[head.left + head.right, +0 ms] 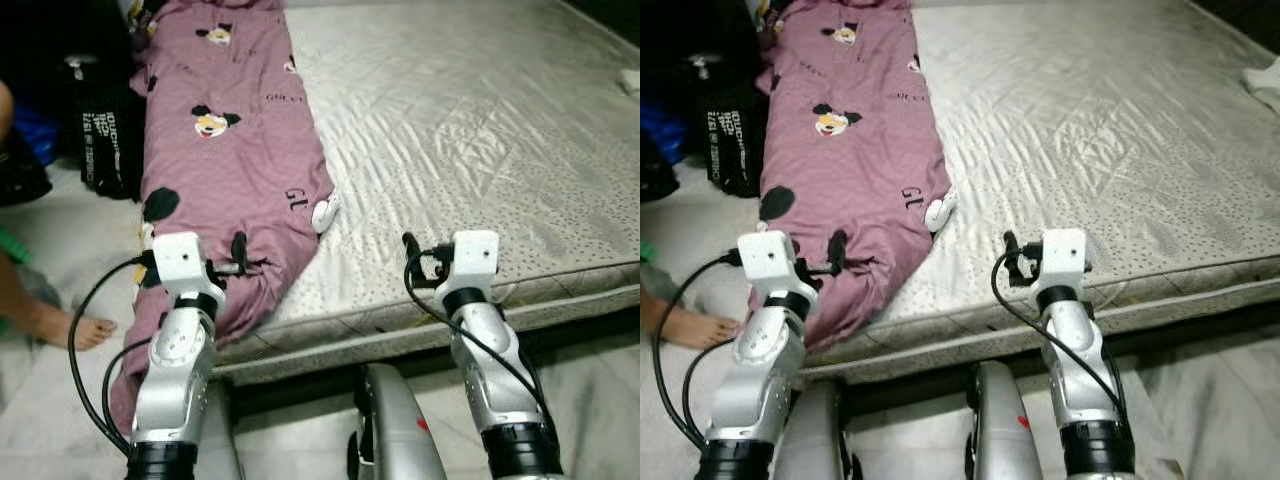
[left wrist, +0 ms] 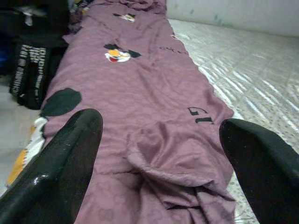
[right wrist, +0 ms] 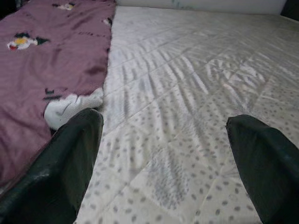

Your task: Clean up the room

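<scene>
Left eye view: we stand at the foot of a bare quilted mattress (image 1: 470, 130), our landmark. A mauve duvet cover (image 1: 235, 150) printed with cartoon mice lies in a long strip along the mattress's left side, its near end spilling over the mattress edge toward the floor.

Left gripper (image 2: 159, 158) hovers over that near end, just above the mattress's front-left corner; fingers (image 2: 60, 158) spread wide, nothing held. Straight ahead of it the cloth is bunched into a raised fold.

Right gripper (image 3: 163, 158) is over the mattress's front edge, right of the cover, fingers likewise wide apart and empty. A white printed cartoon glove shows at the cover's hem beside it.

Left of the mattress: a black printed bag (image 1: 105, 140) on the floor, and a person's bare foot (image 1: 80, 328).

Handling, as we judge it: thin, soft, light fabric, likely slick on the mattress; it will slump and trail, not lift whole. Best purchase looks to be the bunched fold or hem at the near end, pinched through several layers.
</scene>
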Robot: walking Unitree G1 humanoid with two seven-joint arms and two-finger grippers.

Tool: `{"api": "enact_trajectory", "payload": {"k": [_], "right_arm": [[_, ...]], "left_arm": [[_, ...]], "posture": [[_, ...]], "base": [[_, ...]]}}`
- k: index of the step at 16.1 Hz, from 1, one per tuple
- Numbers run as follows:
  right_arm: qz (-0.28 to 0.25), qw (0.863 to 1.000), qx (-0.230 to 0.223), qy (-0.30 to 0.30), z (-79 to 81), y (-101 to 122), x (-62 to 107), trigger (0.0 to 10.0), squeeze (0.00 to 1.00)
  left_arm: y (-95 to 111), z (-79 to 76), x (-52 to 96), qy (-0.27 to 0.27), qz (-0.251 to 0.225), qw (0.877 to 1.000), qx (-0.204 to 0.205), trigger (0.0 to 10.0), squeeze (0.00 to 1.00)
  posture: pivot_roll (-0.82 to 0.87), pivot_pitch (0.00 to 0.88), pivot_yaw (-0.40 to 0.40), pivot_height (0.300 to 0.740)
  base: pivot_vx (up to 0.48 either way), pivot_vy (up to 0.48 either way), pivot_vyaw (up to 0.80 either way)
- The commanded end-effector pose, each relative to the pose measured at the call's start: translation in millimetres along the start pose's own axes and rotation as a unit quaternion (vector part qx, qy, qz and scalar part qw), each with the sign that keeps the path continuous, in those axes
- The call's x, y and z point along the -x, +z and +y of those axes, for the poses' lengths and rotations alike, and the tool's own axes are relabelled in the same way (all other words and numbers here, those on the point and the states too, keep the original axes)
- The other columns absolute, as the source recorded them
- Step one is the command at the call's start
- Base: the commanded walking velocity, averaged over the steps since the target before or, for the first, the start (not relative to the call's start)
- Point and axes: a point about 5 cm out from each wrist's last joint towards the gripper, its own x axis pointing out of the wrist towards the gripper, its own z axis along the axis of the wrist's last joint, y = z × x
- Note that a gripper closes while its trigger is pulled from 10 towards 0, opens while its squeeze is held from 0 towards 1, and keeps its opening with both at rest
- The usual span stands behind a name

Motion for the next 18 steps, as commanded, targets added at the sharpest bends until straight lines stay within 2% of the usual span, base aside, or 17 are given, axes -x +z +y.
{"api": "enact_trajectory", "payload": {"k": [1,3,5,8,10,12,15,18], "right_arm": [[-0.002,1.0,-0.002,-0.002,-4.8,0.7,-0.6,10.0,0.0],[0.002,1.0,0.008,0.002,-8.0,-0.1,1.7,10.0,0.0],[0.014,1.0,0.024,-0.008,-16.8,-4.4,7.9,10.0,0.0],[0.031,0.998,0.038,-0.028,-33.7,-8.2,20.9,10.0,0.0],[0.045,0.996,0.057,-0.043,-50.5,-10.0,36.4,10.0,0.0],[0.05,0.995,0.065,-0.053,-57.7,-9.8,43.9,10.0,0.0],[0.056,0.994,0.068,-0.064,-62.1,-9.6,50.9,10.0,0.0],[0.062,0.993,0.07,-0.069,-62.0,-9.3,52.0,10.0,0.0]], "left_arm": [[0.6,4.6,-1.7,0.014,-0.003,1.0,-0.005,10.0,0.0],[1.5,15.2,-0.6,0.05,-0.008,0.999,-0.011,10.0,0.0],[-4.8,25.6,1.4,0.087,0.008,0.996,-0.007,10.0,0.0],[-12.8,29.5,-4.8,0.101,0.025,0.995,-0.006,10.0,0.0],[-13.8,26.8,-21.7,0.107,0.036,0.994,-0.001,10.0,0.0],[-14.4,26.6,-34.2,0.11,0.045,0.993,0.003,10.0,0.0],[-12.4,15.4,-52.1,0.08,0.057,0.995,-0.006,10.0,0.0],[-21.5,-16.3,-60.5,0.009,0.083,0.996,-0.023,10.0,0.0]], "posture": [[0.01,0.107,-0.032,0.555],[0.01,0.122,-0.036,0.535],[0.0,0.141,-0.035,0.522],[-0.04,0.175,-0.041,0.522],[-0.08,0.227,-0.056,0.522],[-0.1,0.237,-0.053,0.522],[-0.12,0.249,-0.041,0.522],[-0.13,0.248,-0.029,0.522]], "base": [[0.0,0.0,0.0],[0.0,0.0,0.0],[0.0,0.0,0.0],[0.0,0.0,0.0],[0.0,0.0,0.0],[0.0,0.0,0.0],[0.0,0.0,0.0],[0.0,0.0,0.0]]}}
